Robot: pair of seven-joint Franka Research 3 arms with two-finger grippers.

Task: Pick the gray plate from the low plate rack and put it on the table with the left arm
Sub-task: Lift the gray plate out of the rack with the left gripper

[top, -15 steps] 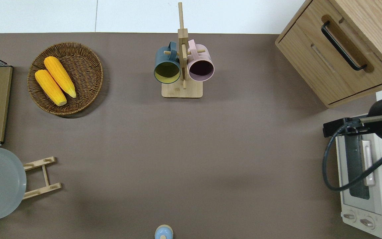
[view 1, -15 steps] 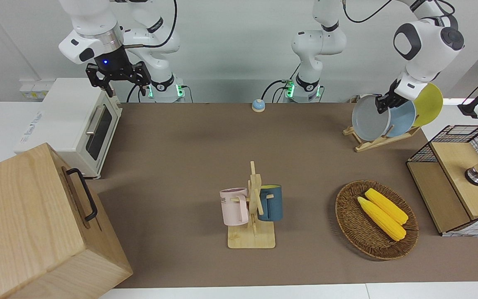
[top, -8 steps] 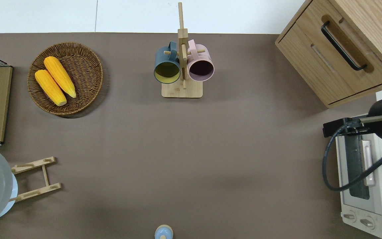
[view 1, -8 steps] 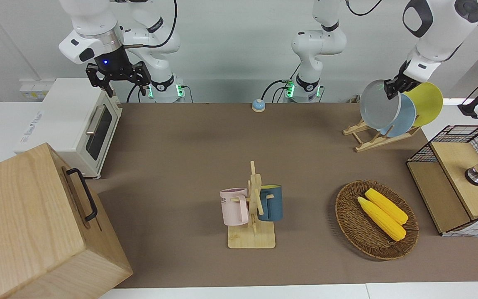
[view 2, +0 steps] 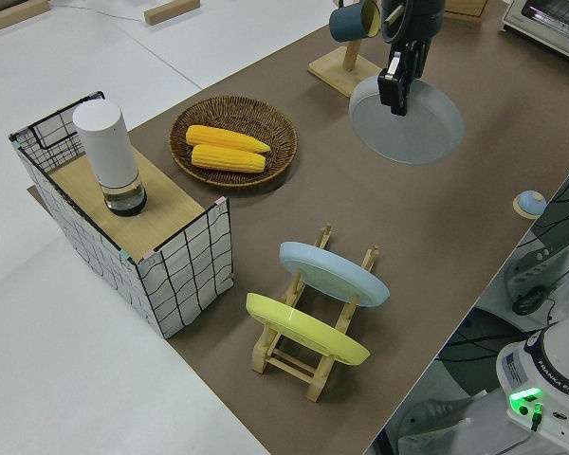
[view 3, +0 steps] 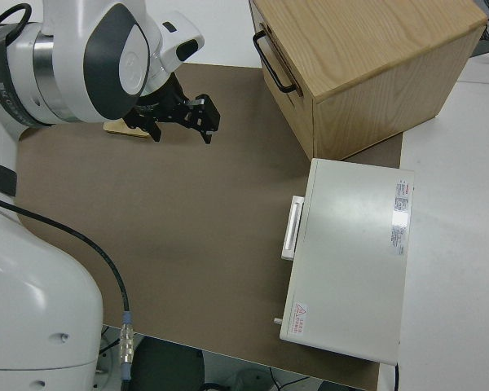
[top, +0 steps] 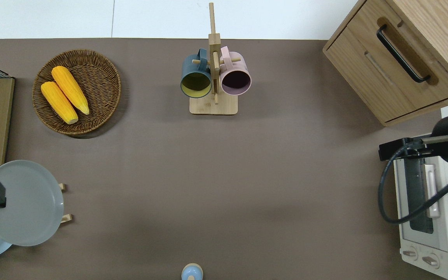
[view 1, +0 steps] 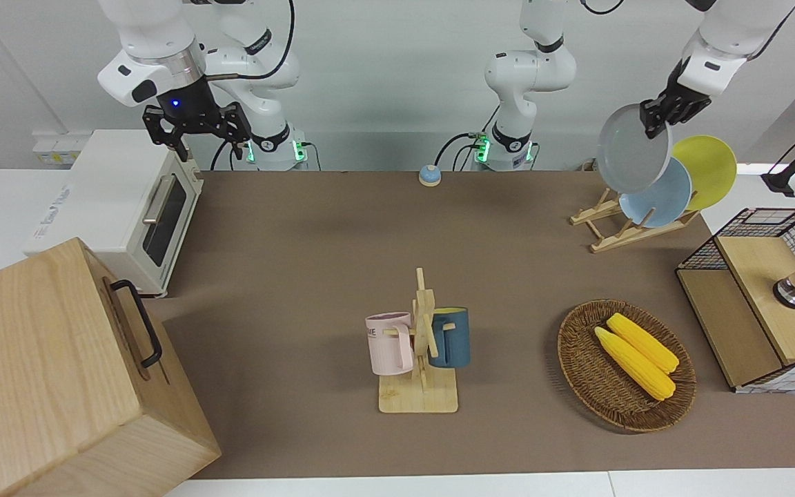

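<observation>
Now my left gripper [view 1: 660, 114] grips the gray plate [view 1: 632, 149] by its rim, in the air over the low plate rack [view 1: 622, 231]. The rack holds the light blue plate [view 1: 665, 197] and the yellow plate [view 1: 708, 169]. My right arm is parked.

Bright, even indoor light; soft faint shadows on the table [view 1: 315, 241]; sharp focus throughout.

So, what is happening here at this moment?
The left gripper is shut on the gray plate by its rim and holds it in the air, clear of the low plate rack. The overhead view shows the plate over the rack's end and the table. The light blue plate and the yellow plate are in the rack. The right arm is parked.
</observation>
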